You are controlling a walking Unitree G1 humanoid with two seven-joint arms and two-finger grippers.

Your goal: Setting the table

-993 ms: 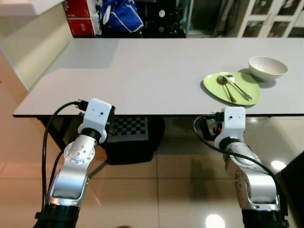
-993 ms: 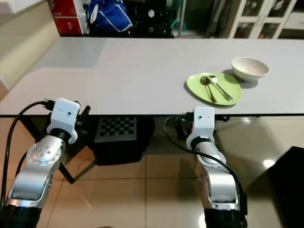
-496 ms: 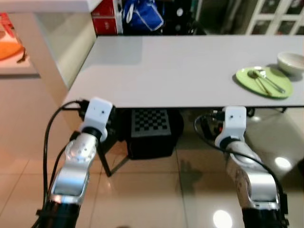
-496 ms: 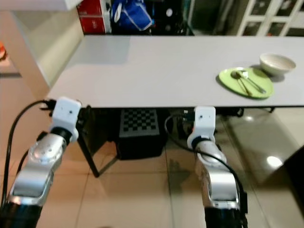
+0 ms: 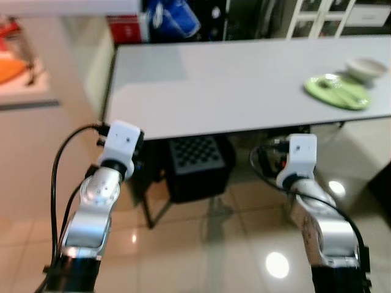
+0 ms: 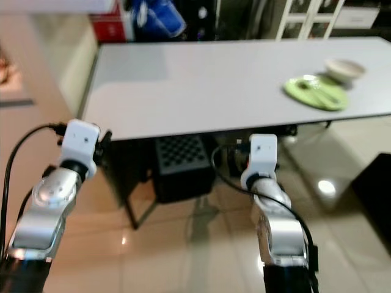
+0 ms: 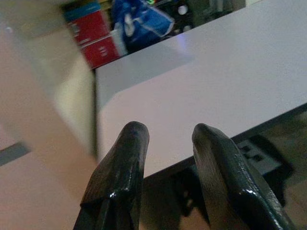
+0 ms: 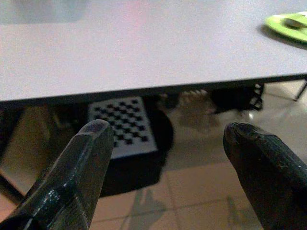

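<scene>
A long grey table (image 5: 232, 79) stands ahead of me, its near edge beyond both arms. Far to the right on it lies a green plate (image 5: 337, 91) carrying a spoon and a fork, with a white bowl (image 5: 365, 66) just behind it. My left gripper (image 7: 169, 136) is open by a narrow gap and holds nothing; it points at the table's left end. My right gripper (image 8: 168, 139) is wide open and empty, held short of the table edge, with the green plate (image 8: 288, 26) off to its far side. Both silver arms (image 5: 98, 195) are raised in front of me, short of the table.
Under the table sits a black box with a checkerboard panel (image 5: 195, 159), beside a dark table leg (image 5: 146, 207). Red boxes (image 5: 125, 27) and a blue bag (image 5: 174, 15) lie beyond the far edge. A pale counter (image 5: 24, 61) stands at left. The tiled floor is glossy.
The whole picture has shifted: the camera has backed off and turned, so the table looks farther away and the plate and bowl smaller. Both arms keep the same pose.
</scene>
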